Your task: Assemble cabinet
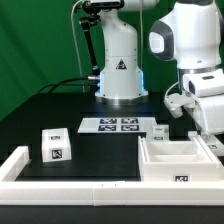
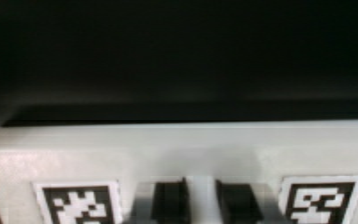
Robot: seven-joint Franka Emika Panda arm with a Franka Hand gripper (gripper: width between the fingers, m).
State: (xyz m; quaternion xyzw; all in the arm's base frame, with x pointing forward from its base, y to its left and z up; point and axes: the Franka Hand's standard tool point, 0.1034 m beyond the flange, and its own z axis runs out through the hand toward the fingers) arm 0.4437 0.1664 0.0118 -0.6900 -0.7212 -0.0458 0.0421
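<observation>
The cabinet body, a large open white box with a tag on its front, lies at the exterior view's right near the front. My gripper stands over a separate white tagged piece at its far right. In the wrist view that piece's white surface fills the lower half, with one tag on each side of my gripper. The two dark fingers stand close together with a thin pale strip of that piece between them. A smaller white tagged block stands at the left. Another small white block lies behind the body.
The marker board lies flat in the middle, in front of the robot's white base. A long low white rail runs along the left and the front edge. The table is black, with a green backdrop behind.
</observation>
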